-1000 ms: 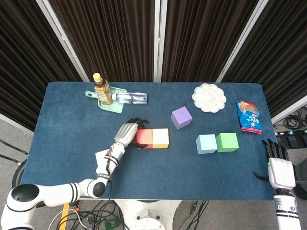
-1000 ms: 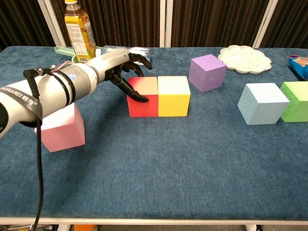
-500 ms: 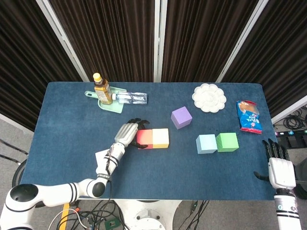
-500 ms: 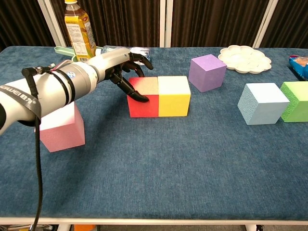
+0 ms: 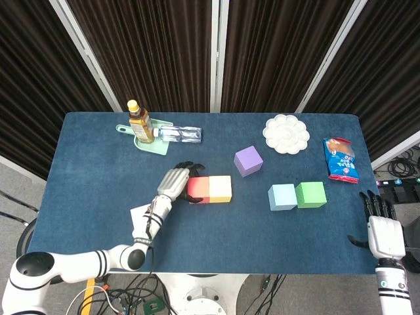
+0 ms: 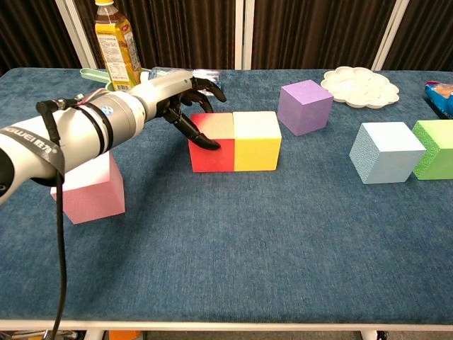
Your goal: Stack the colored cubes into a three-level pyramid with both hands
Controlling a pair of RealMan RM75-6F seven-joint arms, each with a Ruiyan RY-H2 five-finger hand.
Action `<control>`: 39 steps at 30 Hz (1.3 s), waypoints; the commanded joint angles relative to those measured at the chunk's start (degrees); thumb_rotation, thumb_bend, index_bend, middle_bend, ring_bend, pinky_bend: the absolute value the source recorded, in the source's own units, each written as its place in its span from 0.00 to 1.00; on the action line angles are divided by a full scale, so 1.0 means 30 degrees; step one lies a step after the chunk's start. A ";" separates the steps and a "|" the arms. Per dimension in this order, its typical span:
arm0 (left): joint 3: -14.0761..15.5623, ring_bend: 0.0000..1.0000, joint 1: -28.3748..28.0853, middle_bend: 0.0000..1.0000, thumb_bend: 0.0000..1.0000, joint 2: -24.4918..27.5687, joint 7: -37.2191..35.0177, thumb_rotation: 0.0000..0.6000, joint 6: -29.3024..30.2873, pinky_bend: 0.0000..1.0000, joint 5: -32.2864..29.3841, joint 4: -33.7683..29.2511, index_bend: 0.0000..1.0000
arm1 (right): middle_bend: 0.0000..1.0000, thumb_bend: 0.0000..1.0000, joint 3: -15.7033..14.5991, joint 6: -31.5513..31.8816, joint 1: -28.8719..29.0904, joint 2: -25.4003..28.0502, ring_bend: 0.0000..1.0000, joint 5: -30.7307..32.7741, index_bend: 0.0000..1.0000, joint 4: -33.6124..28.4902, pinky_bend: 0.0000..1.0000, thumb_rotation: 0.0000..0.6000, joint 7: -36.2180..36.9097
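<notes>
Nudged slightly right since a second ago, the red cube [image 6: 211, 142] sits mid-table touching the yellow cube [image 6: 256, 140]; left hand [image 6: 185, 99] curls its fingers against the red cube's left face, grasping nothing; right hand [image 5: 380, 226] rests spread at the near right edge; the cubes look light, foam-like, best gripped on opposite flat sides.

Tabletop [image 6: 233, 255]: dark blue cloth. Cubes: red [image 6: 211, 143], yellow [image 6: 257, 140], purple [image 6: 305, 106], light blue speckled [image 6: 387, 151], green [image 6: 434, 148], pink [image 6: 90, 186]. Left hand [image 6: 182, 98]: silver back, black fingers. Right hand [image 5: 380, 224]: white back, black fingers. Bottle [image 6: 116, 44]: amber, yellow cap. Palette [image 6: 360, 86] white. Snack bag [image 5: 340, 159] blue and red. Curtains [image 5: 157, 46] dark, striped.
</notes>
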 commanded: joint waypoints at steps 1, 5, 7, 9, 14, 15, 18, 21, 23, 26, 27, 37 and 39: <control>0.0004 0.12 -0.0009 0.42 0.17 -0.0019 0.0004 1.00 -0.0022 0.12 -0.0006 0.0012 0.21 | 0.00 0.00 -0.0015 -0.0030 0.0003 0.0010 0.00 0.0008 0.00 0.0004 0.00 1.00 0.0002; 0.0020 0.12 -0.0028 0.41 0.17 0.0008 0.0001 1.00 -0.0134 0.12 -0.0020 -0.0006 0.21 | 0.00 0.00 -0.0018 -0.0055 0.0002 0.0015 0.00 0.0036 0.00 0.0016 0.00 1.00 -0.0004; 0.0066 0.12 -0.0047 0.39 0.17 0.0060 0.0042 1.00 -0.0256 0.12 -0.0049 -0.0021 0.21 | 0.00 0.00 -0.0030 -0.0080 0.0001 0.0013 0.00 0.0052 0.00 0.0027 0.00 1.00 -0.0010; 0.0149 0.12 -0.0076 0.35 0.16 0.0168 0.0066 1.00 -0.0486 0.12 -0.0058 -0.0051 0.20 | 0.00 0.00 -0.0042 -0.0132 0.0006 0.0022 0.00 0.0088 0.00 0.0021 0.00 1.00 -0.0029; 0.0287 0.10 -0.0110 0.15 0.14 0.0397 0.0012 1.00 -0.0898 0.11 -0.0072 -0.0155 0.15 | 0.00 0.00 -0.0043 -0.0439 0.0055 0.0166 0.00 0.0402 0.00 -0.0209 0.00 1.00 -0.0272; 0.0278 0.09 -0.0103 0.13 0.13 0.0403 -0.0024 1.00 -0.0889 0.11 -0.0071 -0.0166 0.14 | 0.00 0.00 -0.0042 -0.0453 0.0055 0.0179 0.00 0.0430 0.00 -0.0232 0.00 1.00 -0.0292; 0.0287 0.08 -0.0051 0.08 0.12 0.0421 -0.0198 1.00 -0.0831 0.11 0.0062 -0.0216 0.11 | 0.00 0.00 -0.0044 -0.0462 0.0048 0.0212 0.00 0.0468 0.00 -0.0282 0.00 1.00 -0.0310; 0.0339 0.05 0.0024 0.06 0.11 0.0546 -0.0467 1.00 -0.0899 0.11 0.0267 -0.0370 0.10 | 0.00 0.00 -0.0040 -0.0483 0.0042 0.0229 0.00 0.0525 0.00 -0.0291 0.00 1.00 -0.0311; 0.0369 0.04 0.0099 0.05 0.10 0.0610 -0.0614 1.00 -0.0803 0.11 0.0454 -0.0474 0.09 | 0.00 0.00 -0.0041 -0.0506 0.0043 0.0247 0.00 0.0552 0.00 -0.0302 0.00 1.00 -0.0306; 0.0400 0.03 0.0211 0.04 0.09 0.0754 -0.0812 1.00 -0.0674 0.11 0.0704 -0.0736 0.09 | 0.00 0.00 -0.0050 -0.0522 0.0054 0.0268 0.00 0.0543 0.00 -0.0339 0.00 1.00 -0.0308; 0.0403 0.03 0.0240 0.04 0.09 0.0819 -0.0857 1.00 -0.0633 0.11 0.0784 -0.0837 0.09 | 0.00 0.00 -0.0056 -0.0524 0.0057 0.0274 0.00 0.0536 0.00 -0.0358 0.00 1.00 -0.0315; 0.1155 0.02 0.1994 0.04 0.06 0.3821 -0.0742 1.00 0.1682 0.11 0.2716 -0.4860 0.09 | 0.00 0.00 0.0226 -0.0314 0.0581 0.1465 0.00 -0.0164 0.00 -0.2517 0.00 1.00 -0.1542; 0.1677 0.02 0.2711 0.04 0.06 0.5047 -0.0477 1.00 0.2440 0.11 0.3387 -0.6058 0.09 | 0.00 0.00 0.0426 -0.0420 0.0868 0.1943 0.00 -0.0288 0.00 -0.3353 0.00 1.00 -0.1910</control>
